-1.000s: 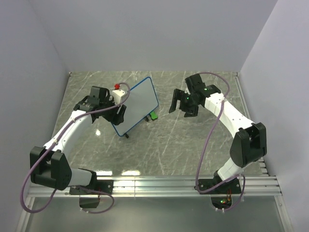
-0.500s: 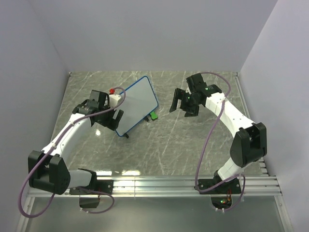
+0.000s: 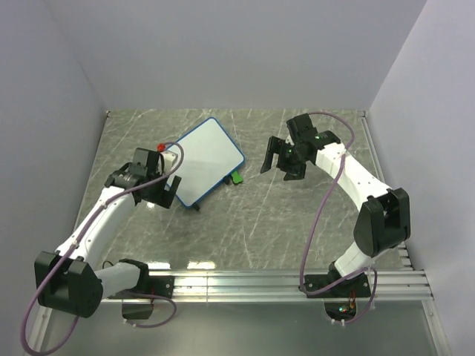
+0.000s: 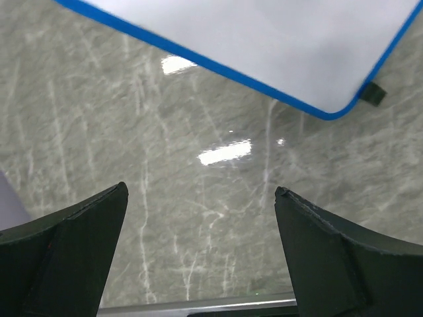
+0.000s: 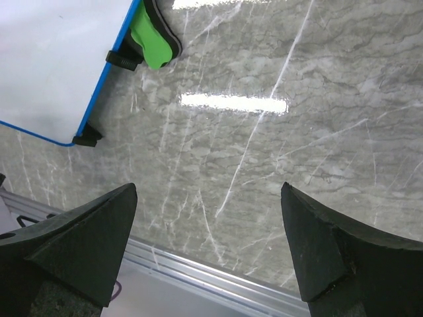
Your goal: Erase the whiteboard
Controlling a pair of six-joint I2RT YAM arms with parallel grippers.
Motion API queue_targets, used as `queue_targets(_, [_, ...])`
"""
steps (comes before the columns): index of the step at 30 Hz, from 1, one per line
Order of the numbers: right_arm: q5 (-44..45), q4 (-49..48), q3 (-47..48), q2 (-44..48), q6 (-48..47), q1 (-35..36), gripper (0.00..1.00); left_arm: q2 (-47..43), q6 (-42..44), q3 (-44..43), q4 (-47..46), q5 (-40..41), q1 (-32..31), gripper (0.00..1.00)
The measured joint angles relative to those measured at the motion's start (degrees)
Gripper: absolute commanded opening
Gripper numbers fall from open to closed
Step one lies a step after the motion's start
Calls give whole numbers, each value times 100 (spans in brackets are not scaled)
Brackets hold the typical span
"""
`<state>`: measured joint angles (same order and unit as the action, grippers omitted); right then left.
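Glossy marbled table [image 3: 267, 222], smooth whiteboard [image 3: 204, 159]

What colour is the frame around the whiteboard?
Blue; the whiteboard frame shows best in the left wrist view.

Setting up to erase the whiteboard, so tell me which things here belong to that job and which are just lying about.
For the job: whiteboard, green eraser, left gripper, right gripper, both open.
Just there: table, metal rail.
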<state>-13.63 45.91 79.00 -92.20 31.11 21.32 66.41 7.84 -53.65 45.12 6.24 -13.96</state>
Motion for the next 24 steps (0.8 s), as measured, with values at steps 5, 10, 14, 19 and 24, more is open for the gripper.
queue_targets(5, [2, -39, -66, 68, 22, 0, 96, -221, -212, -4, 15, 643, 0, 100])
queue_targets(10, [72, -33, -42, 286, 33, 0, 95, -835, -1032, -317, -24, 1357, 0, 99])
queue_targets(14, [275, 87, 452, 625, 24, 7, 100, -1902, -2094, -553, -308, 1272, 0, 99])
queue_targets(19, [317, 42, 1412, 1040, -55, 4, 100, -3442, -3558, 92, -658, 750, 0, 99])
queue_targets(24, [35, -358, 1587, 1519, -39, -20, 100, -4039, -4363, 802, -533, 352, -2, 99])
